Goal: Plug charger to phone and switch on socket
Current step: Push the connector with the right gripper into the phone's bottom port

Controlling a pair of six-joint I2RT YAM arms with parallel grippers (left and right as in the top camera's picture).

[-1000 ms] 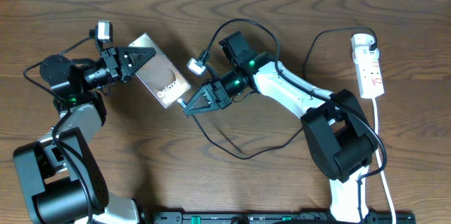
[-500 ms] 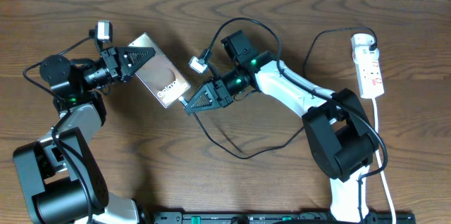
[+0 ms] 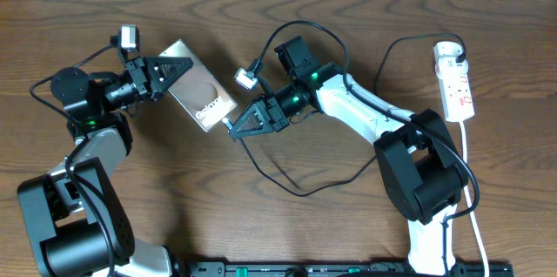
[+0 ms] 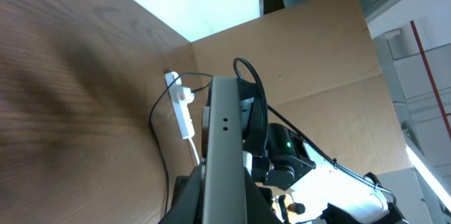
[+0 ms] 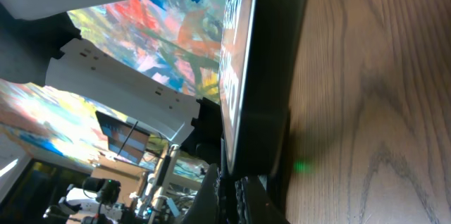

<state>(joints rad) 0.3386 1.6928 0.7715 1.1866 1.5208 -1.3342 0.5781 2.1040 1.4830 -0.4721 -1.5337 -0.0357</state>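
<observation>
Spreading under everything is a dark, wavy-grained wooden bench [image 3: 174,199]; brown board panels [image 4: 317,55] wall it in at the right side. The phone [image 3: 202,96] is angled left of centre, the left jaws pinching its upper end. The right jaws are drawn to a point on the charger [image 3: 300,188] tip at its lower end. The socket [image 3: 456,81] sits far right, well apart.
</observation>
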